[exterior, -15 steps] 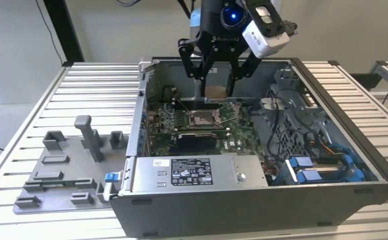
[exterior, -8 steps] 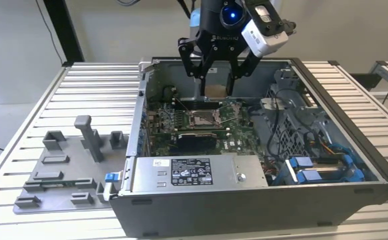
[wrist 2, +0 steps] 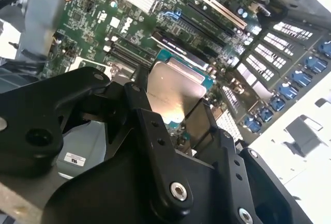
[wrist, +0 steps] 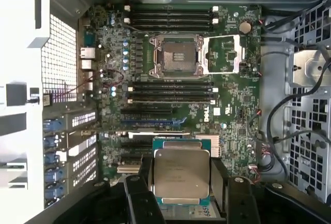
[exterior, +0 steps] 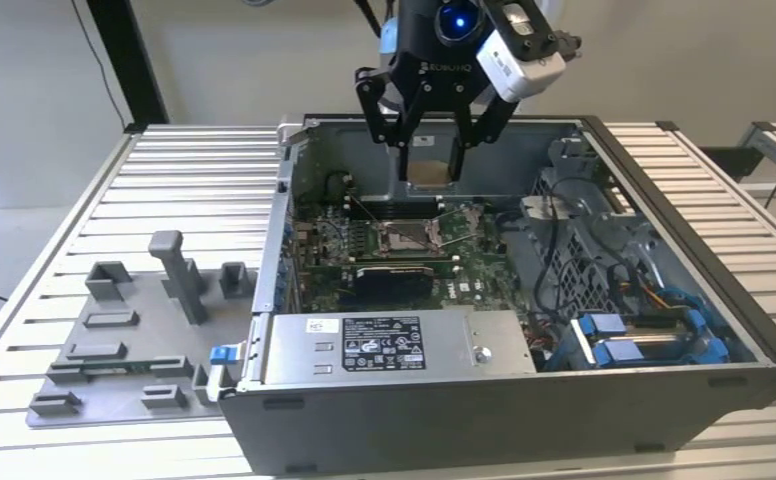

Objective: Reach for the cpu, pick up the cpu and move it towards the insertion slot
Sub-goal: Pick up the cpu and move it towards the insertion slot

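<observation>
The fingers (wrist: 178,180) grasp the cpu (wrist: 181,175) above the motherboard (wrist: 232,115) (memory slots flank the insertion slot (wrist: 176,56)).

Support surface — a ribbed aluminium table (exterior: 201,170) built of parallel slats. Directly on it rest an open computer case (exterior: 708,330) and, towards the exterior view's left, a grey plastic fixture tray (exterior: 108,350) — the two just beside each other.

my fingers (wrist: 135,193) cover the cpu (wrist: 181,176) side edges in the first wrist view | my fingertips in full view | insertion slot (exterior: 403,236) contacts too small, probably bare, in the exterior view
</observation>
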`<state>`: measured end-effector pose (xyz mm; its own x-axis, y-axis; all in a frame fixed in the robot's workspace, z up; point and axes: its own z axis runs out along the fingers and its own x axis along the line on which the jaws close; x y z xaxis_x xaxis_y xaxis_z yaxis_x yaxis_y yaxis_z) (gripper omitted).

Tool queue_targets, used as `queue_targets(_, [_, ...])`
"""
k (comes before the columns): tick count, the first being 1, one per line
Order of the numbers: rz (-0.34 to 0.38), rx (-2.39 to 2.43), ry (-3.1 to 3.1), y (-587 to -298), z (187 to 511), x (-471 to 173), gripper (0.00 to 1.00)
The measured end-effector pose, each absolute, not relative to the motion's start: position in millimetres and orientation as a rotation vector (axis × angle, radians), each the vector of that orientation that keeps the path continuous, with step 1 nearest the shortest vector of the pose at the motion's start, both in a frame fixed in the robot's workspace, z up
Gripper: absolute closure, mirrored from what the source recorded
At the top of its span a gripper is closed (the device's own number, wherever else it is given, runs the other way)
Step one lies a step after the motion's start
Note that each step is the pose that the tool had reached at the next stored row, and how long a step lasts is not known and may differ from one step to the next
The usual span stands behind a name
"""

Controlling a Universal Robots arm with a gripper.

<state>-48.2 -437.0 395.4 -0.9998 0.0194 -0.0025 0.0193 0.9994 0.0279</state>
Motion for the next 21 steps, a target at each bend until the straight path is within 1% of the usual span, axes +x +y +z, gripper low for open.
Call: queue_targets(21, [0.044, 0.03, 3.138, -389, 392, -48, 1.0])
